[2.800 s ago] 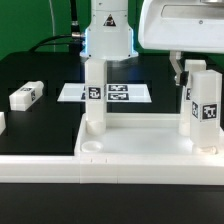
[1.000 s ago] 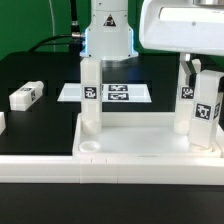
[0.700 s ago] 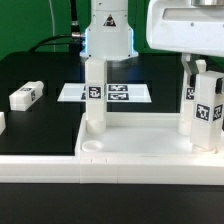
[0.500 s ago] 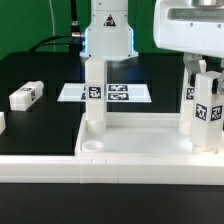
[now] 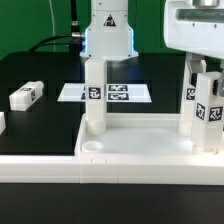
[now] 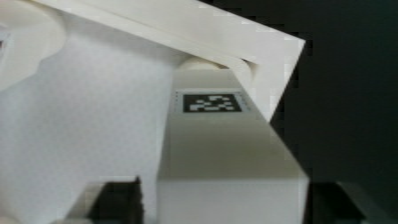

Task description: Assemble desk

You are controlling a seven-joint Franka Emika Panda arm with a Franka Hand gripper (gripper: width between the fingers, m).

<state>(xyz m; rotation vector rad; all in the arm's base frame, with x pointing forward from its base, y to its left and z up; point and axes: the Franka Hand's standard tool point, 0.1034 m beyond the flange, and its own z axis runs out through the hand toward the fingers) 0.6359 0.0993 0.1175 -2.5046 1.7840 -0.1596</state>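
Jaws of the gripper (image 6: 217, 203) seem clamped on the held leg (image 6: 222, 150). From the exterior view's left: a loose leg (image 5: 27, 95) lies apart, a standing leg (image 5: 95, 95) rises from the desk top (image 5: 130, 150), and a rear leg (image 5: 189, 100) stands beside the held one. I judge this leg is being seated; next it needs a fresh grip, then more turning. Both views show the fingers.

bright even light, soft shadows, blown whites, blurry wrist view
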